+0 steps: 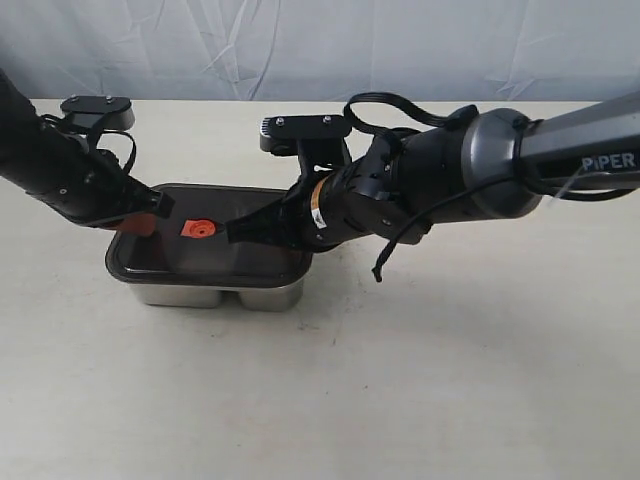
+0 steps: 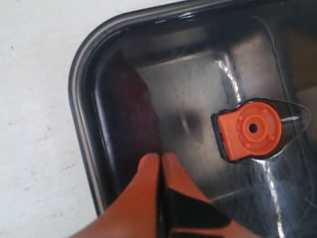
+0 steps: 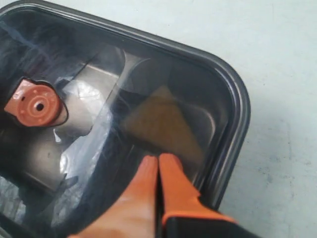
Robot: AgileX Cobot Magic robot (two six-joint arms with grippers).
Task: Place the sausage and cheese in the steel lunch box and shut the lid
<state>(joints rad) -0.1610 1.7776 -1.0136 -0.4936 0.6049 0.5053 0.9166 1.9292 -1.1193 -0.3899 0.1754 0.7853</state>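
Left pincer [image 2: 161, 159] and right pincer [image 3: 158, 161], both pressed together, hover over the lid [image 1: 215, 258] atop the steel lunch box [image 1: 250, 295].

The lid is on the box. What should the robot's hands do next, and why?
Probably press down gently. The lid already covers the box, sausage and cheese show through it, and the shut left hand and right hand sit over opposite ends.

A pale tabletop [image 1: 400, 380] meets a wrinkled light-blue backdrop [image 1: 300, 45].
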